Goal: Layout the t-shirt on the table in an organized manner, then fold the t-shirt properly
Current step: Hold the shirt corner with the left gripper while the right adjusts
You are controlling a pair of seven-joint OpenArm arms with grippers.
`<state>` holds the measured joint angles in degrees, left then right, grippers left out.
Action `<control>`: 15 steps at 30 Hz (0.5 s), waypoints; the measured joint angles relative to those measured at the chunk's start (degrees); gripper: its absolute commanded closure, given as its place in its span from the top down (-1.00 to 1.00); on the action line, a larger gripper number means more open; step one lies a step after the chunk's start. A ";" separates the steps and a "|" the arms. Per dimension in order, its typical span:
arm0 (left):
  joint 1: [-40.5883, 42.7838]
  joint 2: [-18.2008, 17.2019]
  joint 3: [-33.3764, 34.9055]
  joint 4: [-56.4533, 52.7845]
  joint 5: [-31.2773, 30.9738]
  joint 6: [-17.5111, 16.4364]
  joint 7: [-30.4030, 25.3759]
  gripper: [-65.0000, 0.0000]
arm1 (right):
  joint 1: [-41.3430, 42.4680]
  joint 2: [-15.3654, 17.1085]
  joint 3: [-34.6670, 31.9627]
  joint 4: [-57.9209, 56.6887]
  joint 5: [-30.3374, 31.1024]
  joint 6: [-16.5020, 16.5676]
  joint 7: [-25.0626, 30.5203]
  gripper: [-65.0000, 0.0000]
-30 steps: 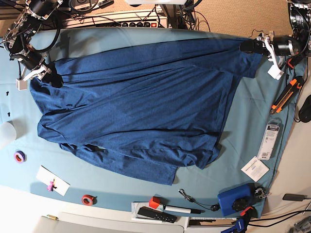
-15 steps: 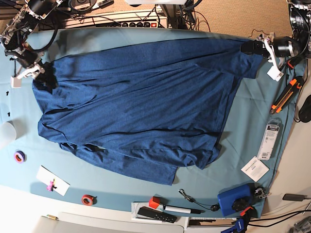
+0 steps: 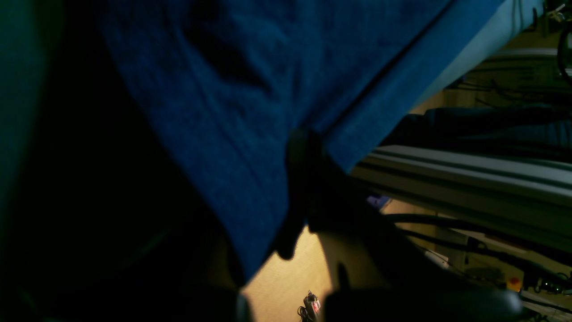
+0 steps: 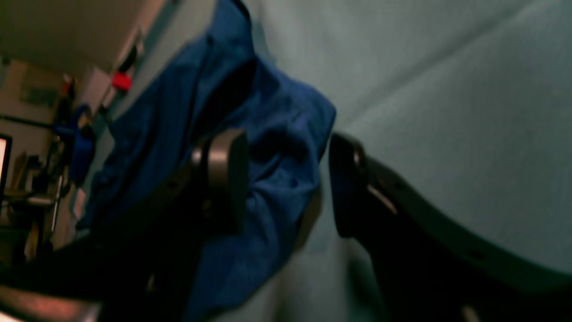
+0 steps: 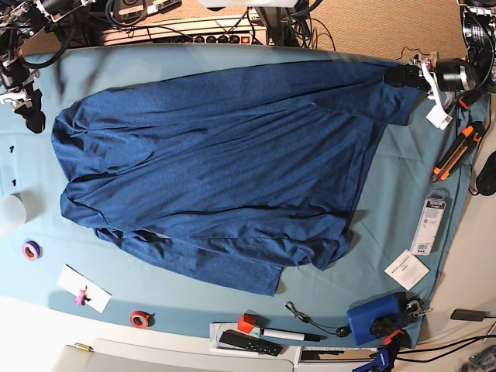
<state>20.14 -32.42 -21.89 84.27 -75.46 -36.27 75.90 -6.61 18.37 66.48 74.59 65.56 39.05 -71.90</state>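
Observation:
The dark navy t-shirt (image 5: 217, 170) lies spread wide over the teal-covered table (image 5: 387, 232), with folds bunched along its near side. My left gripper (image 5: 399, 76) is at the far right corner, shut on the shirt's edge. The left wrist view shows that fabric (image 3: 223, 89) pinched between the dark fingers of this gripper (image 3: 304, 179). My right gripper (image 5: 32, 116) hangs open just off the shirt's left edge, not touching it. In the right wrist view the shirt's rumpled corner (image 4: 277, 134) lies on the table (image 4: 447, 112) beyond that open gripper (image 4: 286, 179).
An orange utility knife (image 5: 456, 155), a white packet (image 5: 431, 225) and a card (image 5: 406, 270) lie along the right border. A blue tool (image 5: 376, 318), a remote (image 5: 248, 341) and a red tape roll (image 5: 139, 318) sit at the front. A white cup (image 5: 9, 213) and purple tape (image 5: 31, 249) are at the left.
My right gripper has let go of the shirt's left edge and drawn back up and to the left. That edge now rests on the table. The left gripper has held still.

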 measured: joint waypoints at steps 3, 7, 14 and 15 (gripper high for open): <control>0.02 0.02 0.00 0.00 0.02 0.00 -0.07 -1.00 | 1.44 -0.02 0.00 0.00 -1.53 -0.24 0.15 -0.10; 0.00 0.02 0.00 0.00 0.02 0.00 -0.11 -1.00 | 2.64 0.02 -2.25 -0.04 -5.16 -2.38 2.19 -0.10; 0.02 0.02 0.00 0.00 0.04 0.00 -0.28 -1.00 | 2.60 -0.39 -9.90 -0.11 -12.20 -4.85 6.25 -0.10; 0.02 0.02 0.00 0.00 0.04 0.00 -0.31 -1.00 | 2.56 -0.48 -10.75 -0.11 -12.74 -5.07 6.49 -0.10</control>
<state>20.16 -32.40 -21.89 84.27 -75.42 -36.27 75.59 -4.05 17.89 55.72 74.48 52.82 33.98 -65.41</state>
